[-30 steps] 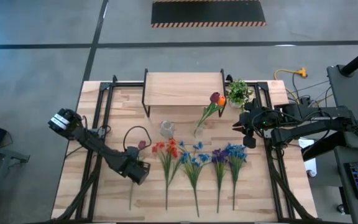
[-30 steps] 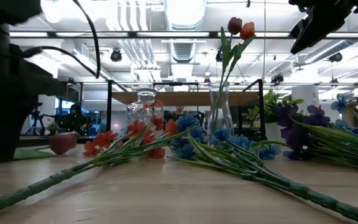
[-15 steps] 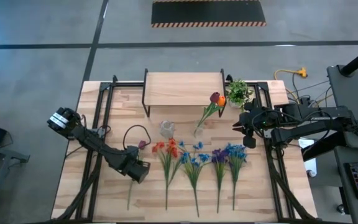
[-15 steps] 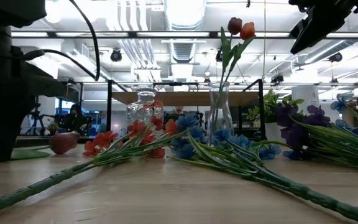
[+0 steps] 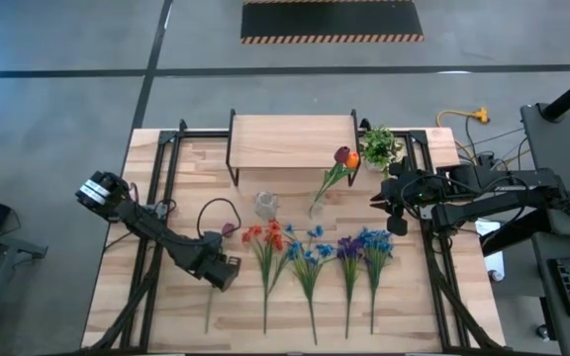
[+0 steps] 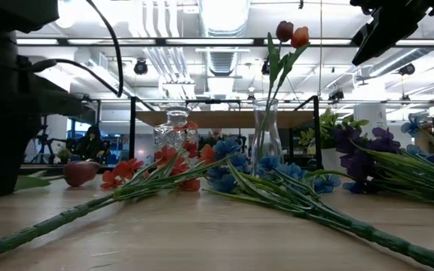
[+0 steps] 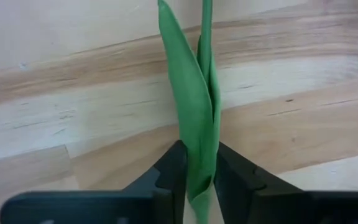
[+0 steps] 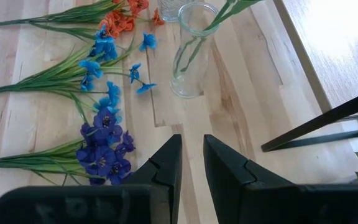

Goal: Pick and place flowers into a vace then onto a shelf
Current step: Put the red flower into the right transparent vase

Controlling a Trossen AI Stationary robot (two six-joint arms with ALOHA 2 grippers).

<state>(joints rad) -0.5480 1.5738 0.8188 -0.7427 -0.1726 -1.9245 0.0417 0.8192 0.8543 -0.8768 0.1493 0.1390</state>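
A dark red tulip lies on the table's left part, head point(image 5: 228, 229) toward the far edge and stem point(image 5: 207, 314) running toward the near edge. My left gripper point(image 5: 222, 271) sits low over its stem, shut on it point(image 7: 199, 177). A clear glass vase point(image 5: 317, 208) stands in front of the shelf point(image 5: 290, 141) and has a dark red tulip and an orange flower point(image 5: 345, 156) leaning in it. Orange-red point(image 5: 268, 237), blue point(image 5: 310, 253) and purple point(image 5: 349, 247) flowers lie in a row. My right gripper point(image 5: 376, 200) hovers right of the vase, narrowly open point(image 8: 192, 158). My left gripper pinches the lying tulip's stem and its long green leaf point(image 7: 196, 134) between the two fingers point(image 7: 171, 169), which lie across the stem. It comes from above, pointing down. The stem's lower end point(image 5: 207, 314) and the head point(image 6: 81, 172) are down at the table.
A small cut-glass vessel point(image 5: 265, 204) stands left of the vase. A leafy potted plant point(image 5: 379, 146) sits beside the shelf's right end. Black rails point(image 5: 156, 198) run along both table sides. A loose black cable point(image 5: 211, 210) loops near the left arm.
The dark red tulip's head has shifted and tipped a little on the table while my left gripper stays low over its stem. The right arm has kept still.
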